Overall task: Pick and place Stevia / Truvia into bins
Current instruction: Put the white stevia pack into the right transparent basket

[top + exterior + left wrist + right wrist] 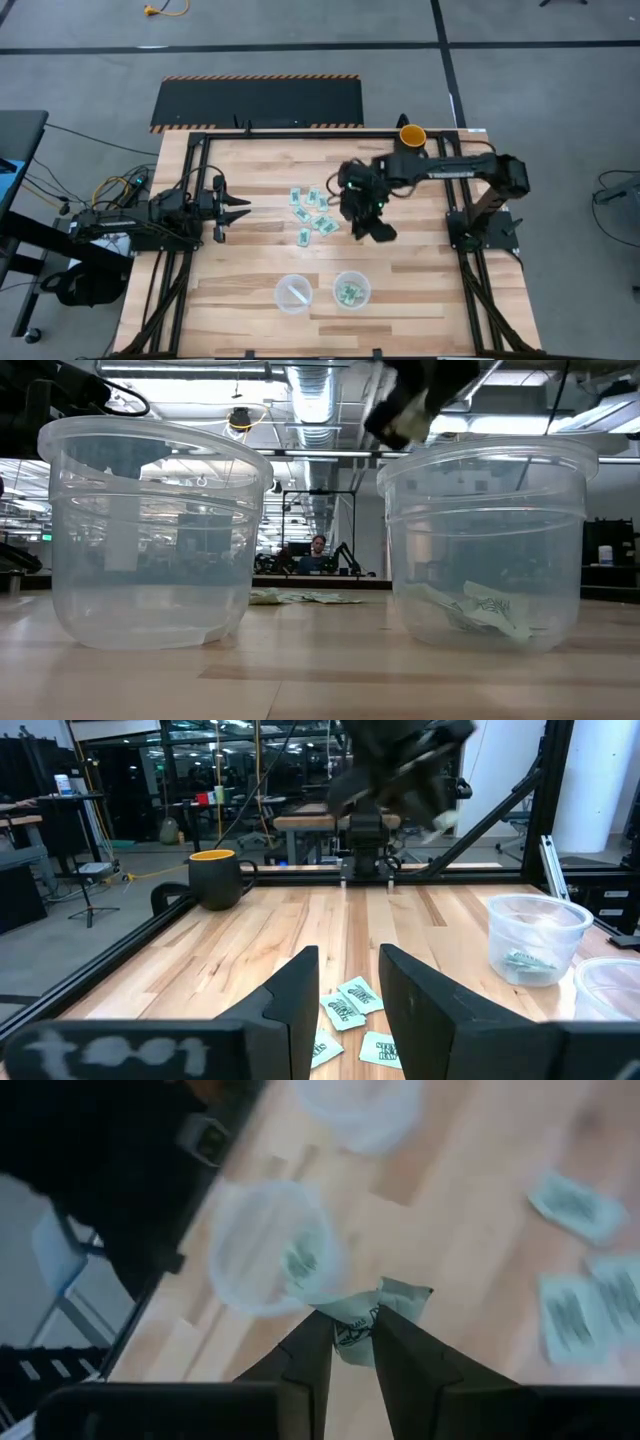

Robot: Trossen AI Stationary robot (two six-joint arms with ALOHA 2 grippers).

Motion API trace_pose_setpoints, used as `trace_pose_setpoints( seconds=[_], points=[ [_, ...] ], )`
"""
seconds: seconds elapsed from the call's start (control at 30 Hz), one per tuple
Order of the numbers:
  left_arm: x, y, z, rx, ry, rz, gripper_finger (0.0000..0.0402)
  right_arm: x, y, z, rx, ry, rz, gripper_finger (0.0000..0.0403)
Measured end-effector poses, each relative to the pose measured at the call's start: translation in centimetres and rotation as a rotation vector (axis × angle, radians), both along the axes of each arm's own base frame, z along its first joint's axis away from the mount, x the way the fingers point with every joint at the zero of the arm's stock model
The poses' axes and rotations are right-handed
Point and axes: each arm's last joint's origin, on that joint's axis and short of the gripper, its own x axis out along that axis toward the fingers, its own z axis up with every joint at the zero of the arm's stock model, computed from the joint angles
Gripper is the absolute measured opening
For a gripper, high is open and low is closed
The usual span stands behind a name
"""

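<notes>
The right gripper (350,1342) pinches one Stevia packet (372,1315) tight. The right cup (351,290) holds some; the left cup (293,294) holds a white strip. A pile of packets (312,213) waits.

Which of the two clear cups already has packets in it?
The cup on the right arm's side: green packets lie on its bottom. The other cup, toward the left arm, shows no green packet.

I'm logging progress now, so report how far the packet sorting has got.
Done: one clear cup already holds packets. The other cup looks empty of green packets in the low view. In hand: the right gripper pinches one packet above the table, near the filled cup. Left: a cluster of loose packets lies mid-table. The left gripper waits open beside that cluster.
</notes>
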Motion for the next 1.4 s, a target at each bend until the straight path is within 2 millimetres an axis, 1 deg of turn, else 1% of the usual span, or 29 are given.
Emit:
trace_pose_setpoints(
  seconds=[0.13, 0.23, 0.33, 0.4, 0.47, 0.6, 0.77, 0.97, 1.2, 1.4],
  points=[
    [0.0, 0.0, 0.0, 0.000, 0.000, 0.000, 0.0098, 0.2, 2.8, -0.2, -0.046, -0.032, 0.094, 0.0067],
    [0.0, 0.0, 0.0, 0.000, 0.000, 0.000, 0.0098, 0.8, 4.1, -1.5, -0.153, 0.019, 0.063, 0.0067],
    [0.0, 0.0, 0.0, 0.000, 0.000, 0.000, 0.0098, 1.4, 4.8, -3.0, -0.242, 0.079, 0.013, 0.0067],
    [0.0, 0.0, 0.0, 0.000, 0.000, 0.000, 0.0098, 1.9, 5.1, -4.1, -0.271, 0.120, -0.010, 0.0067],
    [0.0, 0.0, 0.0, 0.000, 0.000, 0.000, 0.0098, 2.2, 5.3, -5.0, -0.282, 0.160, -0.020, 0.0067],
    [0.0, 0.0, 0.0, 0.000, 0.000, 0.000, 0.0097, 2.4, 5.6, -6.2, -0.280, 0.225, -0.038, 0.0067],
    [0.0, 0.0, 0.0, 0.000, 0.000, 0.000, 0.0097, 2.2, 6.3, -6.2, -0.282, 0.232, -0.024, 0.0067],
    [0.0, 0.0, 0.0, 0.000, 0.000, 0.000, 0.0097, 1.8, 6.8, -5.6, -0.272, 0.234, -0.044, 0.0067],
    [0.0, 0.0, 0.0, 0.000, 0.000, 0.000, 0.0097, 1.7, 7.7, -4.7, -0.264, 0.173, -0.018, 0.0067],
    [0.0, 0.0, 0.0, 0.000, 0.000, 0.000, 0.0097, 1.6, 9.2, -4.5, -0.260, 0.117, 0.045, 0.0067]
  ],
)
